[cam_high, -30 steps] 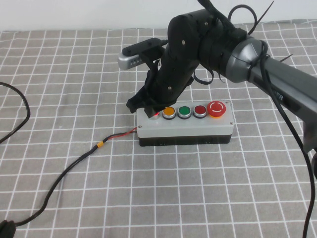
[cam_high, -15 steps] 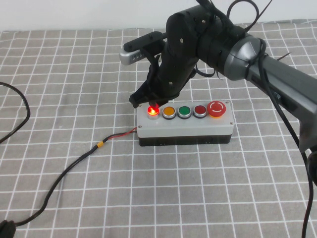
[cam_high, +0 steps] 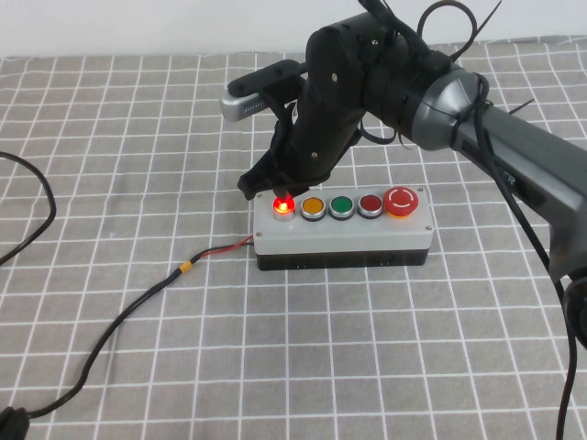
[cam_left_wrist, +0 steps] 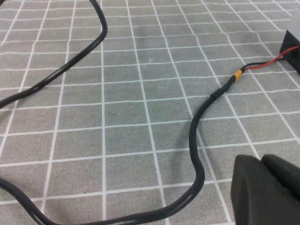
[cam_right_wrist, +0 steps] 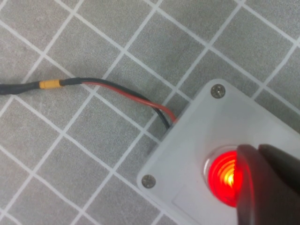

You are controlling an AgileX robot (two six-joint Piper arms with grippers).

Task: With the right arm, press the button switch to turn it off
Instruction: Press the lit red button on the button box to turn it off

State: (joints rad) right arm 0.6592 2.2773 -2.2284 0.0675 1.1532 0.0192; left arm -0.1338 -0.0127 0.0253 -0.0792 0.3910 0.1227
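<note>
The switch box [cam_high: 344,234] sits near the middle of the table [cam_high: 110,137], well away from its edges. The red button [cam_high: 284,205] is at the box's left end, next to a yellow one [cam_high: 313,206]. It glows, so it is not off yet. The right gripper [cam_high: 278,191] hangs just above it, closed and holding nothing, with its tip over the button's edge. The button looks hard and smooth, and it probably springs down with a click. There is nothing to grab here; pushing straight down on the middle of the cap should do it, so the tip does not slip off. The box looks heavy enough to stay put. The left gripper [cam_left_wrist: 262,161] is closed and empty too, low over the table beside the black wire [cam_left_wrist: 199,140].
</note>
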